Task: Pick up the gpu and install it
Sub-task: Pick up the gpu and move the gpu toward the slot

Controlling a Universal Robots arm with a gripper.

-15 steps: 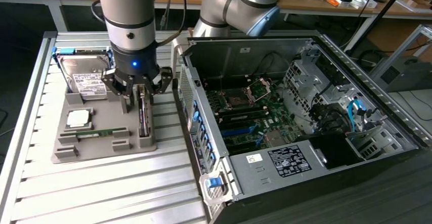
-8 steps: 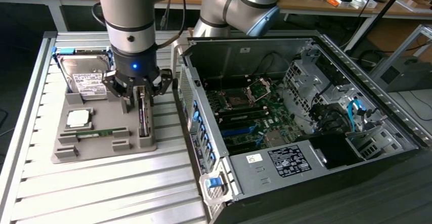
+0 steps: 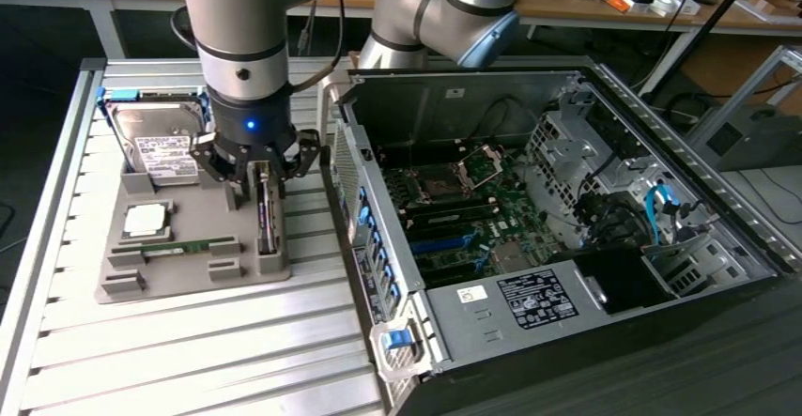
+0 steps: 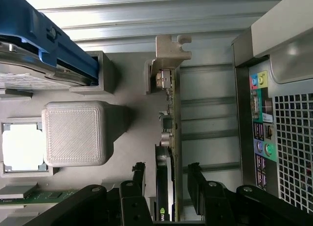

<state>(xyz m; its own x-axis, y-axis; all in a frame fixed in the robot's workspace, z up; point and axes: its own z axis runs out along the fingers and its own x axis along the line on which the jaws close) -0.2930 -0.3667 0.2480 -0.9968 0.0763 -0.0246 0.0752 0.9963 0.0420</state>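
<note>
Exterior view, starting from its left: a grey holder tray (image 3: 188, 280) lies on the slatted desk (image 3: 188, 360). It carries a hard drive (image 3: 161, 148), a processor (image 3: 146, 217) and a green memory stick (image 3: 176, 245). At the tray's right edge the gpu (image 3: 266, 226) stands on edge in a slot. The arm's jaws are lowered over one end of it, one on each face. Further right sits the open computer case (image 3: 433, 106). In the wrist view the jaws stand apart, straddling the card with a gap on either side. Its metal bracket (image 4: 171, 47) is at the end away from them.
</note>
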